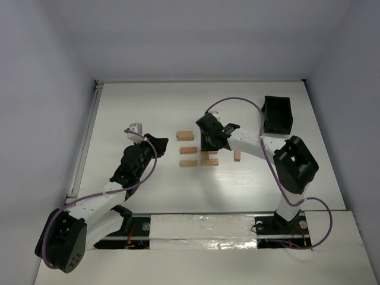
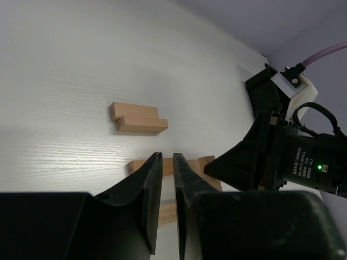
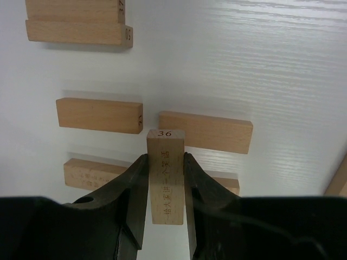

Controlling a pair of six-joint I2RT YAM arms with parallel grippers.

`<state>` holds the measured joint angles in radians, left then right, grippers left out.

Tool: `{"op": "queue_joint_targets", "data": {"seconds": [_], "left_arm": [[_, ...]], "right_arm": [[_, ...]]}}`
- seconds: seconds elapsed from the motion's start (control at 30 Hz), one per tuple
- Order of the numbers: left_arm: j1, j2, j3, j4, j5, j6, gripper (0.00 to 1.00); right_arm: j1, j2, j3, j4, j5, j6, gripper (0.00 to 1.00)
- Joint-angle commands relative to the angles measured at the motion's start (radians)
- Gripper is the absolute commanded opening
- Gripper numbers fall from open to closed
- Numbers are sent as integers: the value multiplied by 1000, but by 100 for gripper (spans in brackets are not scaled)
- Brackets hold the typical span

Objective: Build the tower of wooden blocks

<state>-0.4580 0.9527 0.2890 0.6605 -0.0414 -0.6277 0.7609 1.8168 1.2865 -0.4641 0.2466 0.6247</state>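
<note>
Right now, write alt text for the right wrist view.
The right gripper is shut on a wooden block stamped 36, over a white table. Several more blocks lie flat on the table beyond it.

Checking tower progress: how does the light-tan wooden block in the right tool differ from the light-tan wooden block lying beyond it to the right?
The held block is clamped in the right tool; the lying block rests free on the white table. The held block points away from the wrist camera; the lying block sits crosswise. Both are tan wood.
</note>
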Motion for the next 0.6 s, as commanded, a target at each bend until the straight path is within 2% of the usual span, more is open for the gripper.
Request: {"op": "queue_joint_targets", "data": {"seconds": [0.0,0.57], "left_arm": [[4,0,47,53,14,2,12],[4,0,45,57,20,0,12]], "right_arm": [[9,-76,-13,5,66,-10,27],[-66,-100,-110,24,66,-26,27]]}}
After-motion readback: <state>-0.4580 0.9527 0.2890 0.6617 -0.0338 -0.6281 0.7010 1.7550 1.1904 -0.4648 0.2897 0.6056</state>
